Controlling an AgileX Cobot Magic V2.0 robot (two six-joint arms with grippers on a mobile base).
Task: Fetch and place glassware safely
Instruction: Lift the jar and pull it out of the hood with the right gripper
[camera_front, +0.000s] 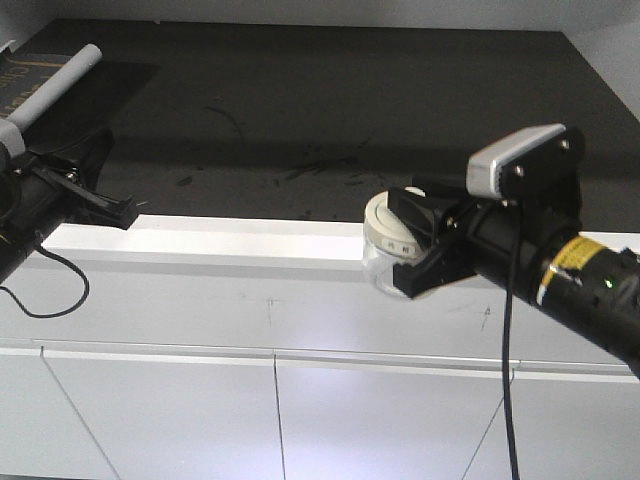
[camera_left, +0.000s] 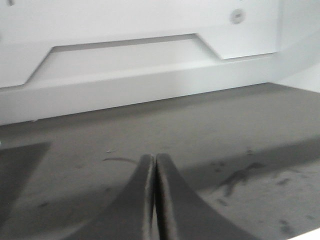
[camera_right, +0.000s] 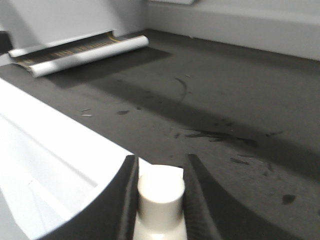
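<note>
Partly masked by the right gripper (camera_front: 412, 243), the glass jar (camera_front: 378, 268) shows only its left half in the front view. The black claw is clenched on it from either side, at the white front ledge (camera_front: 220, 240) of the counter. Whether its base touches that ledge I cannot tell. Its cream lid (camera_front: 383, 218) carries a small label (camera_front: 400, 243), the print too small to read. From the right wrist only the lid's knob (camera_right: 161, 192) appears, squeezed between two dark fingers (camera_right: 126, 200); the glass body is cut off below the frame. That view alone shows the grey rod (camera_right: 85, 52) end to end, lying far back on the dark countertop (camera_right: 225, 90); the front view loses its lower end near the left edge. The left gripper (camera_left: 152, 165) is half out of frame in front, yet its own camera shows the fingers pressed together on nothing
</note>
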